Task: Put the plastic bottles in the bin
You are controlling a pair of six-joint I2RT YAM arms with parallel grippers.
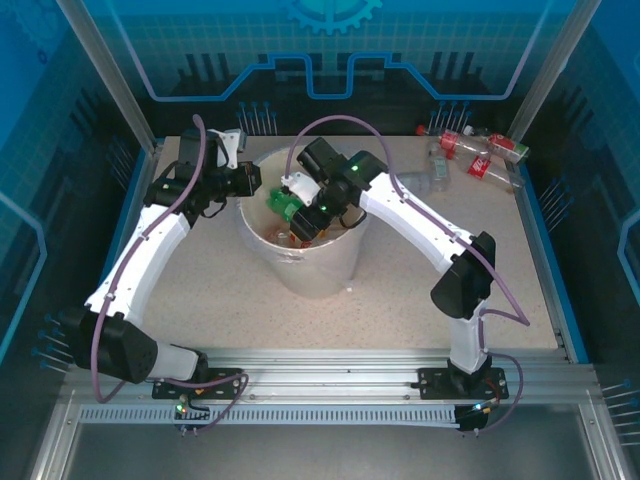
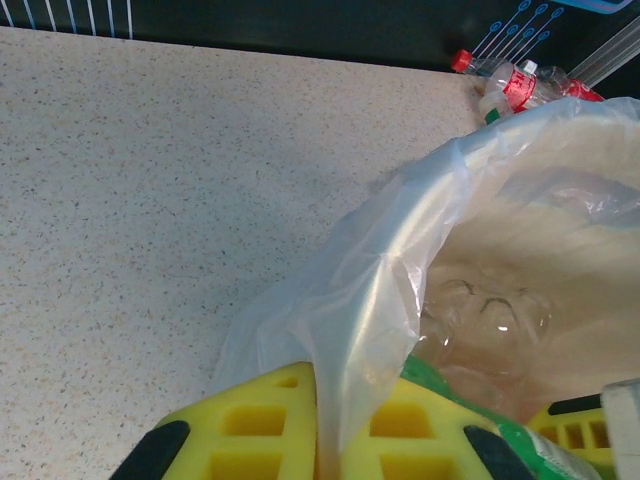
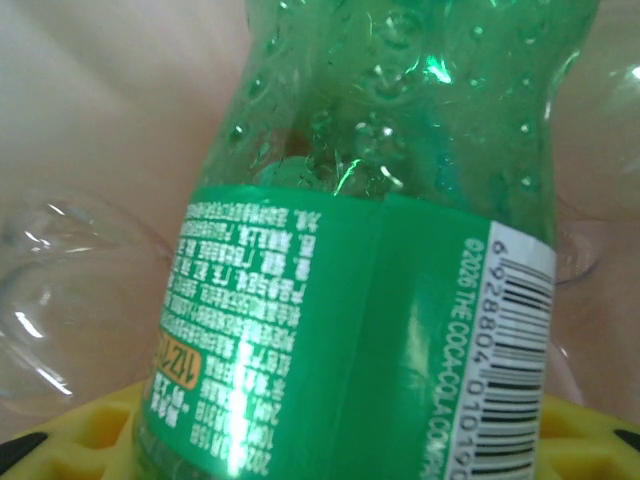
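Note:
The bin (image 1: 330,262), a cream-white bucket with a clear bag liner (image 2: 370,300), stands mid-table. My left gripper (image 1: 250,182) is at its left rim, yellow fingers (image 2: 250,420) shut on a fold of the liner. My right gripper (image 1: 300,200) reaches over the bin's mouth, opening around a green plastic bottle (image 3: 350,300), whose label shows between the yellow fingers (image 3: 80,430). The same green bottle (image 1: 283,205) hangs tilted inside the rim. A clear bottle (image 2: 490,315) lies in the bin. Several red-labelled plastic bottles (image 1: 480,158) lie at the table's far right corner.
The speckled tabletop (image 1: 450,290) is bounded by blue rails and a frame. The far-corner bottles (image 2: 515,80) sit against the back wall. The right arm's elbow (image 1: 465,275) stands right of the bin.

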